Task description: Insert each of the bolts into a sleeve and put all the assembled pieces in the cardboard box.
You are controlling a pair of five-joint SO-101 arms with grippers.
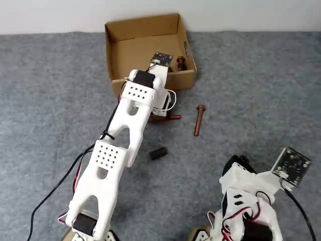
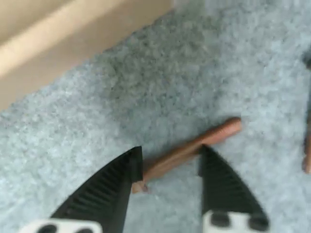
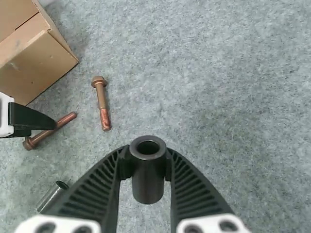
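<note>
A grey table [image 1: 261,75] seen from above, with two white arms entering from its near edge. The left arm stretches from the near left corner toward the middle, ending just in front of a cardboard box [image 1: 143,47] that sits open at the far edge. Inside the box, by its right wall, lies a small copper-and-dark piece [image 1: 180,63], too small to make out further. The left gripper [image 2: 171,158] hangs low over the table with its fingers spread apart, one on each side of a copper bolt [image 2: 214,136] that lies flat beside the box's front wall; whether they touch it cannot be told. Nearer the middle of the table lies a loose dark sleeve [image 1: 158,153] on its side. To the right of it, a second bolt [image 1: 199,119] lies apart from the first, its head pointing to the far edge. At the near right corner, the right gripper [image 3: 147,162] is clamped around a black sleeve [image 3: 147,177], held upright with its open bore facing up.
</note>
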